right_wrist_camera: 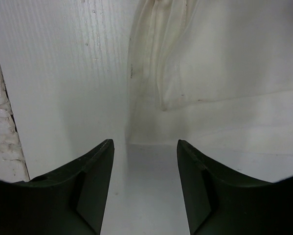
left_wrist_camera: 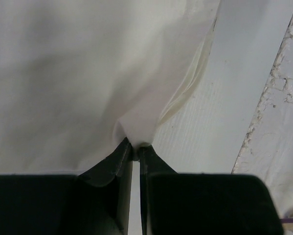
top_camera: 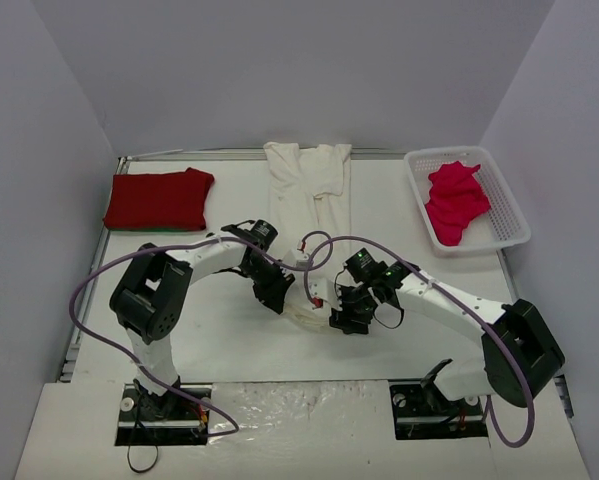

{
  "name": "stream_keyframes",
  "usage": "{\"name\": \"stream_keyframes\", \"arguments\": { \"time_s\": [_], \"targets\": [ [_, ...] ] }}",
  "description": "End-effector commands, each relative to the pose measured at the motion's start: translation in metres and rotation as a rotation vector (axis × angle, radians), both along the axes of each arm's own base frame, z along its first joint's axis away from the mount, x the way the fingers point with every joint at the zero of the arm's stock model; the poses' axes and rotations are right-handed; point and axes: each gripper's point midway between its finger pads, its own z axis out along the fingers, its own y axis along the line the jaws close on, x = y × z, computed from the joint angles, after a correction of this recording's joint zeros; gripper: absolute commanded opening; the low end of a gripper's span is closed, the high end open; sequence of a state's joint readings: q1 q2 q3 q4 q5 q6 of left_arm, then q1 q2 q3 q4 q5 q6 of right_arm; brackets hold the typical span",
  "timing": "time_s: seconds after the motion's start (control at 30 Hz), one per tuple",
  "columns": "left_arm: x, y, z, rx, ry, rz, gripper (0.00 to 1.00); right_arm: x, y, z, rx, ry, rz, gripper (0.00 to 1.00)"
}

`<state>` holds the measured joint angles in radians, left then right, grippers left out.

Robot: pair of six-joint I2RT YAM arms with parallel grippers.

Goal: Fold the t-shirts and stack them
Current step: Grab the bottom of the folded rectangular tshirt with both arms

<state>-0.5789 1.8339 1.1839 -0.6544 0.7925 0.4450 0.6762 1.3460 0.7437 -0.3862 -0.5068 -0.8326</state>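
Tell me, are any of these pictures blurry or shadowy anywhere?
Top external: even, soft light, faint shadows on the table. Left wrist: left gripper a featureless black, cream t-shirt slightly soft. Right wrist: right gripper dark and blurred up close, shading the table between its fingers.

A white lattice basket stood at the far right corner of the white table, whose ridged surface looked scuffed and chipped along one edge.
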Motion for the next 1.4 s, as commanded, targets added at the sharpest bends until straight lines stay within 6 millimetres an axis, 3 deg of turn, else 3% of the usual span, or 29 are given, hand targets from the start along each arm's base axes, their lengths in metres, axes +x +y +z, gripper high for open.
{"name": "stream_keyframes", "arguments": {
  "time_s": [0.0, 0.43, 0.9, 1.0, 1.27, 1.37],
  "targets": [
    [0.004, -0.006, 0.015, -0.044, -0.003, -0.015, 0.02, 0.001, 0.004, -0.001, -0.019, 0.013, -0.004, 0.50],
    [0.001, -0.004, 0.014, -0.039, 0.012, -0.030, 0.03, 0.005, 0.012, -0.014, -0.076, 0.035, 0.020, 0.48],
    [-0.001, -0.003, 0.016, -0.042, 0.016, -0.028, 0.02, -0.001, 0.002, -0.034, -0.181, 0.048, 0.025, 0.43],
    [0.000, -0.004, 0.017, -0.044, 0.015, -0.029, 0.02, -0.003, 0.000, -0.040, -0.206, 0.049, 0.032, 0.36],
    [0.002, -0.001, 0.019, -0.052, 0.028, -0.013, 0.02, -0.003, -0.008, -0.046, -0.277, 0.039, 0.006, 0.00],
    [0.003, 0.002, 0.022, -0.054, 0.026, -0.007, 0.02, -0.002, -0.010, -0.036, -0.277, 0.028, -0.003, 0.00]
  ]
}}
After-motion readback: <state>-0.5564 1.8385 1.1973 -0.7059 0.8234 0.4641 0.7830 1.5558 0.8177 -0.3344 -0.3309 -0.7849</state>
